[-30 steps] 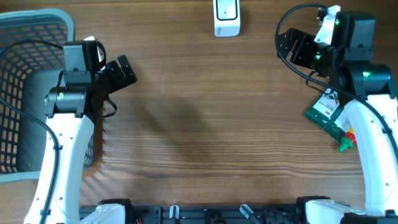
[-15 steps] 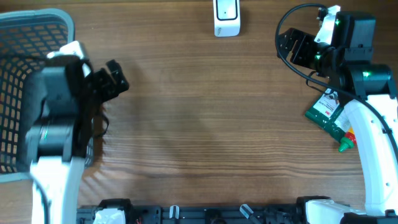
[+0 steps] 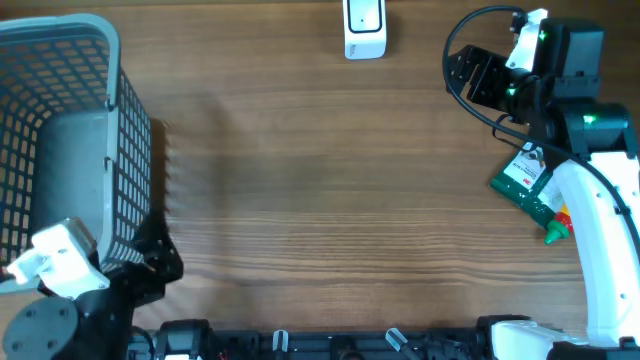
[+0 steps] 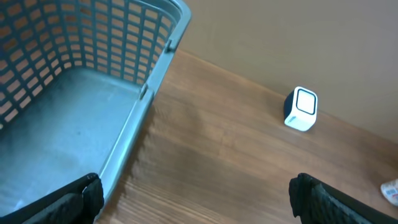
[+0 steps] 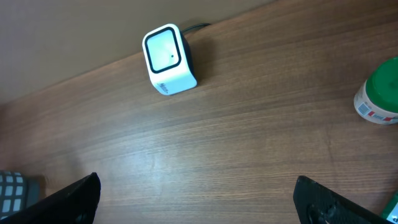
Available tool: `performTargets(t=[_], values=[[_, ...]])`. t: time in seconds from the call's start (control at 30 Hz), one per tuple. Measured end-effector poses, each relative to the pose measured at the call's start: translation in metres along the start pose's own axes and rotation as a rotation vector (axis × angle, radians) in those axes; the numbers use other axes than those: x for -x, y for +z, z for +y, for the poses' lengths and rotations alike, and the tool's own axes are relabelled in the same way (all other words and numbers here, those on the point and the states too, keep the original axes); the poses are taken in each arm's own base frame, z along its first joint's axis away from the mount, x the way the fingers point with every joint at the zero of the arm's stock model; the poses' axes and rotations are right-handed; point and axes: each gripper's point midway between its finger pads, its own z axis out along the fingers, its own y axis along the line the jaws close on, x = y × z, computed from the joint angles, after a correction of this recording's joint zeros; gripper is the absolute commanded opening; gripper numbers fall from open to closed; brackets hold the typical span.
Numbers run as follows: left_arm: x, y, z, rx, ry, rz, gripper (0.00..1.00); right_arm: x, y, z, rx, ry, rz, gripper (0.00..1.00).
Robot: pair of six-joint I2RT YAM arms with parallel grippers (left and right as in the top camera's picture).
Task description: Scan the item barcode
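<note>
The item, a green pouch (image 3: 528, 187) with a white label, lies flat at the table's right side, partly under my right arm. Its green and white end (image 5: 378, 94) shows at the right edge of the right wrist view. The white barcode scanner (image 3: 363, 30) stands at the far middle edge, window (image 5: 163, 51) facing the table. My right gripper (image 3: 478, 76) hovers open and holds nothing, up-left of the pouch; the right gripper (image 5: 199, 202) has bare wood between its fingers. My left gripper (image 3: 156, 256) is open and holds nothing at the near-left corner; the left gripper (image 4: 198, 200) looks toward the scanner (image 4: 301, 109).
A grey-blue mesh basket (image 3: 128, 130) fills the left side of the table, its wall (image 4: 158, 65) close beside my left finger. A black cable loops from the right arm (image 3: 455, 50). Bare wood lies between basket, scanner and pouch.
My left arm has swung back from beside the basket's far right corner to the near-left corner of the table. The right arm, pouch and scanner have not moved.
</note>
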Motion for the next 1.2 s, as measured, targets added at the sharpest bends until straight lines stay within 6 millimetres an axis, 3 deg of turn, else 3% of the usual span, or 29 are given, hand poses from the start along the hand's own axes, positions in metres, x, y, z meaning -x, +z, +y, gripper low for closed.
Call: performTargets(t=[0.13, 0.33, 0.57, 0.73, 1.2], values=[[-0.008, 0.016, 0.004, 0.002, -0.020, -0.029, 1.00, 0.000, 0.000, 0.000, 0.000, 0.000, 0.000, 1.00], [-0.037, 0.066, 0.004, -0.113, -0.054, -0.180, 1.00, 0.000, 0.000, 0.000, 0.000, 0.000, 0.000, 1.00], [-0.090, 0.118, 0.003, -0.240, -0.043, -0.200, 1.00, 0.000, 0.000, 0.000, -0.001, 0.000, -0.001, 1.00], [-0.113, 0.129, 0.007, -0.254, -0.050, -0.181, 1.00, 0.000, 0.000, 0.000, -0.001, 0.000, -0.001, 1.00], [-0.116, 0.130, 0.006, -0.270, -0.052, -0.183, 1.00, 0.000, 0.000, 0.000, -0.001, 0.000, -0.001, 1.00]])
